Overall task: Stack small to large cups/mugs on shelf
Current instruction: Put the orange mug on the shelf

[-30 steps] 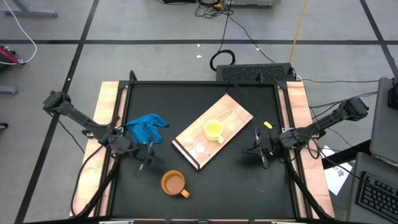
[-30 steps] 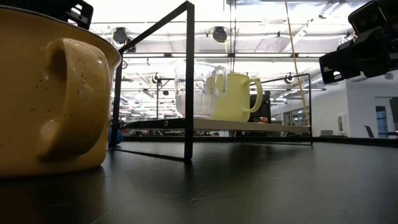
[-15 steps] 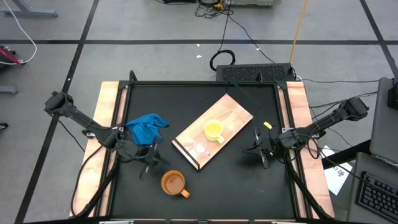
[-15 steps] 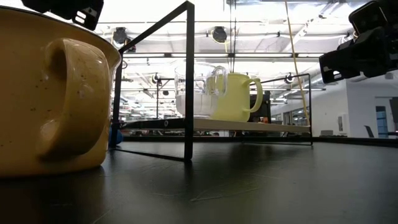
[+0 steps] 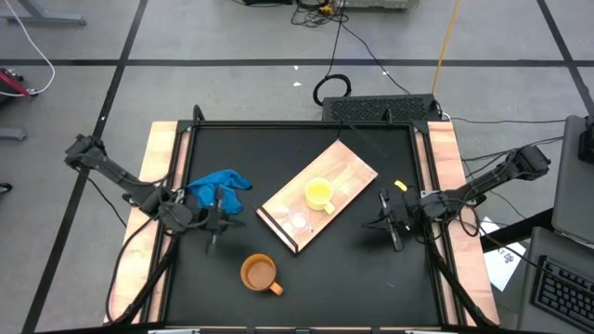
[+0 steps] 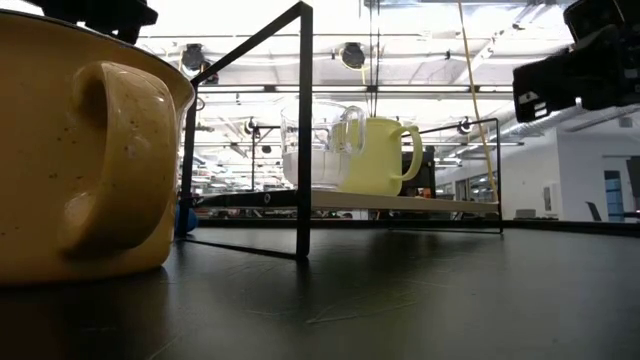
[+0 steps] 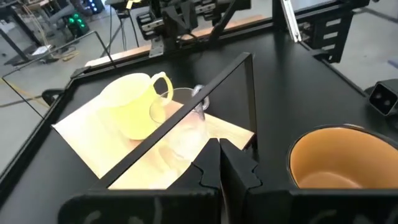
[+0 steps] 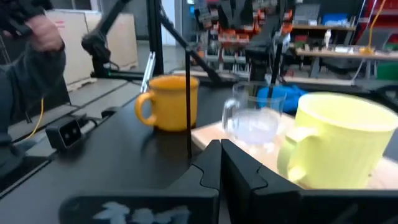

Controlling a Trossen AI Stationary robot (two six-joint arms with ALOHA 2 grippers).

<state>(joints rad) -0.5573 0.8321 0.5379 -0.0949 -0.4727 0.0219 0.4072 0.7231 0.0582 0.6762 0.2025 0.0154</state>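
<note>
Grey tiled floor (image 5: 232, 83) with dark seams, trailing cables (image 5: 357, 42), bright ceiling lights (image 6: 420, 45)

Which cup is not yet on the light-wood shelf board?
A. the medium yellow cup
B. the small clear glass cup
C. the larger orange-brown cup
C: the larger orange-brown cup stands on the black tabletop, apart from the light-wood shelf board, which carries the small clear glass cup and the medium yellow cup.

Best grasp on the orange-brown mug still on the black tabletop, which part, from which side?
Probably the rim. The orange-brown ceramic mug stands upright and mouth-open on the black tabletop, apart from the light-wood shelf board, so one finger can drop inside from above. Its handle points toward the right arm's side, so pinch the wall opposite it. The left gripper, shut, is nearest and must open first.
</note>
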